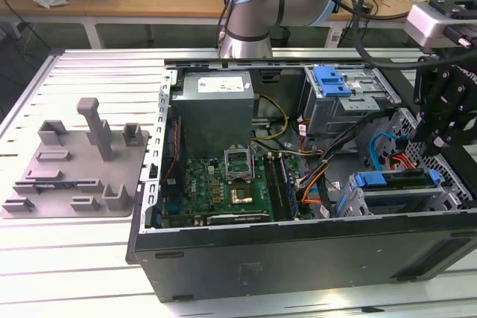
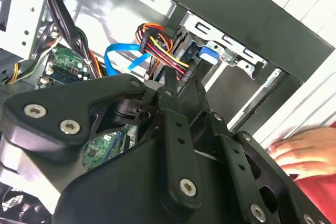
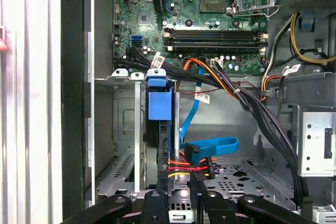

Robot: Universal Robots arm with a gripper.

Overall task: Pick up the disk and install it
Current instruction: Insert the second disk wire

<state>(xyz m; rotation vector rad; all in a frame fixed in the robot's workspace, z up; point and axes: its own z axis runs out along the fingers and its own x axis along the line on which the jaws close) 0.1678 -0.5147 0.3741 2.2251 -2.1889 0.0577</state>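
The computer case (image 1: 298,258) lies open on its side on the slatted metal surface (image 1: 97,80), its black near wall forming a tall edge along the front. Inside, open room is scarce: the motherboard (image 1: 223,184) covers the floor toward the exterior view's left, and bundled cables (image 3: 247,98) cross the gap between it and the drive cages.

The disk (image 1: 395,179) sits in the lower drive cage (image 1: 447,199), just inside the near wall at the exterior view's right. It stands on its thin edge (not flat), with its long axis running along that wall. In the first wrist view the blue carrier frame of the disk (image 3: 159,106) shows edge-on between the cage's metal rails, its blue tab end pointing toward the motherboard. A blue flat cable (image 3: 210,148) loops just beside it.

The gripper (image 1: 436,143) hangs over the cage, close above the disk. In the first wrist view the gripper (image 3: 179,182) lies near the disk's cabled end; it is part open.

In the second wrist view a person's hand (image 2: 302,153) rests outside the case wall. Well apart, at the exterior view's left, the grey fixture plate (image 1: 74,165) lies on the surface
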